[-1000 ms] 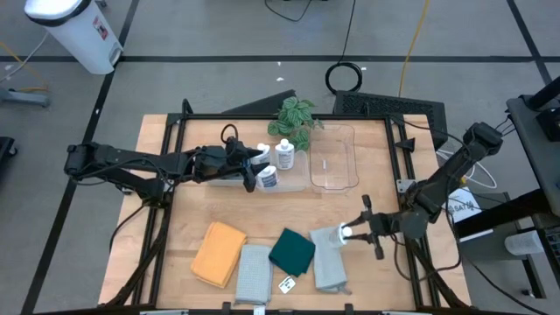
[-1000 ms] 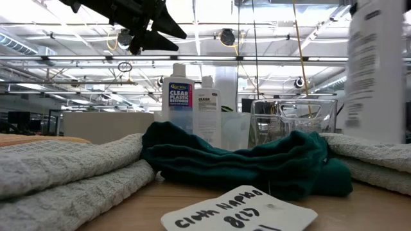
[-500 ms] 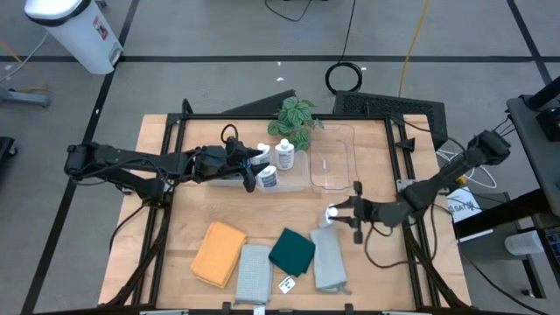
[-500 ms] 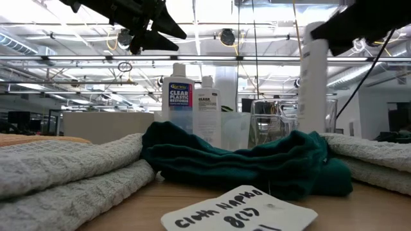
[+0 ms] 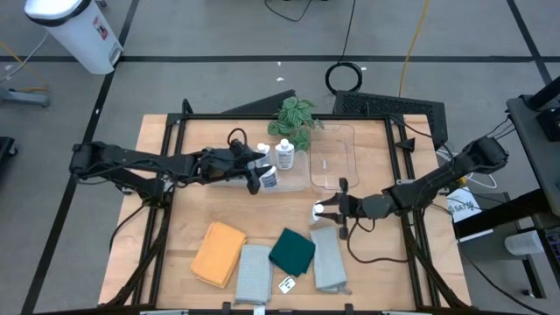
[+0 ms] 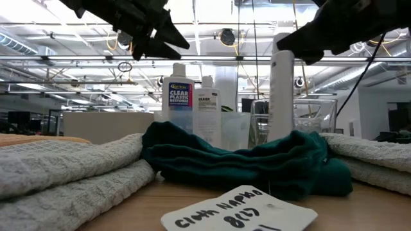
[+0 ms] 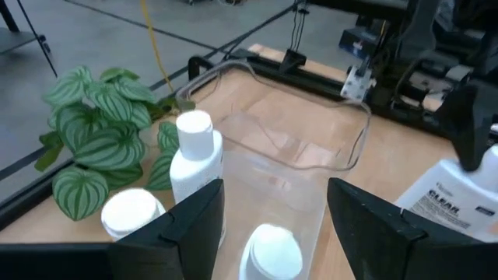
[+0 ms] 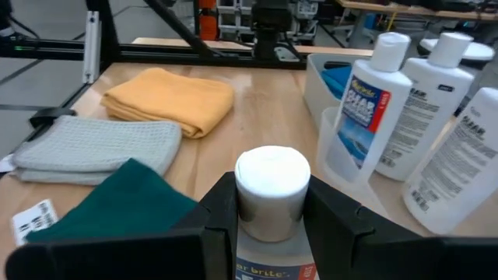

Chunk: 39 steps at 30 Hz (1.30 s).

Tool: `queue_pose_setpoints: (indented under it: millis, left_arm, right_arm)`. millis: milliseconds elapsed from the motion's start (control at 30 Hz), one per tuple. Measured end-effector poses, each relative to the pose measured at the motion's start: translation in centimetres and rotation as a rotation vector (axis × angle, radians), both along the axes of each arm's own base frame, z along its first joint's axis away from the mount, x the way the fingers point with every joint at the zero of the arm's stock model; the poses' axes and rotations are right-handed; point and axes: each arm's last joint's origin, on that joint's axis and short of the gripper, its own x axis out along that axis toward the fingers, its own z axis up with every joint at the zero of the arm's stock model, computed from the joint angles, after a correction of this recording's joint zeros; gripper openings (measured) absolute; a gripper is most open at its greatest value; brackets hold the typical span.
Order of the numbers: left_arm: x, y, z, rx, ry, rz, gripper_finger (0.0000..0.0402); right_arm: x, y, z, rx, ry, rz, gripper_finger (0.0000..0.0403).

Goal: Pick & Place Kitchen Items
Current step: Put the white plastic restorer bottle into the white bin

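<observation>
a: where's the right gripper?
b: in the high view it sits just right of the frame's centre, fingers closed on a white squeeze bottle. the right wrist view shows the bottle's cap clamped between the two dark fingers. in the low view the bottle hangs upright, right of centre, above the dark green cloth.

a: and the left gripper?
b: left of centre in the high view, over the clear bin holding other bottles. its fingers are spread apart in the left wrist view, gripping nothing, with bottle caps showing between them and the leafy plant at the left of that frame.

a: the rest of the items?
b: along the lower middle of the high view: an orange cloth, a grey-blue cloth, the dark green one, and another grey-blue cloth just below the held bottle. a second clear bin sits upper centre-right.
</observation>
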Motion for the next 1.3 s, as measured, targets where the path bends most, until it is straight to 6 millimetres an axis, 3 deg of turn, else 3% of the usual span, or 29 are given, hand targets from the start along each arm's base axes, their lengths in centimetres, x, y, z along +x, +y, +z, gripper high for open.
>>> queue_pose_setpoints:
  millis: [500,900,1067,1300]
  left_arm:
    - [0.3,0.0,-0.5,0.008,0.025,-0.003,0.0235]
    - [0.3,0.0,-0.5,0.018,0.03,-0.008,0.0234]
    - [0.3,0.0,-0.5,0.019,0.03,-0.008,0.0235]
    - [0.3,0.0,-0.5,0.019,0.032,-0.009,0.0235]
  right_arm:
    - [0.8,-0.4,0.1,-0.023,-0.059,-0.017,0.0084]
    - [2.1,-0.2,4.3,-0.082,-0.184,0.031,0.0085]
    - [3.1,-1.6,5.9,-0.093,-0.225,0.019,0.0086]
    - [4.0,-5.0,6.9,-0.094,-0.251,-0.066,0.0086]
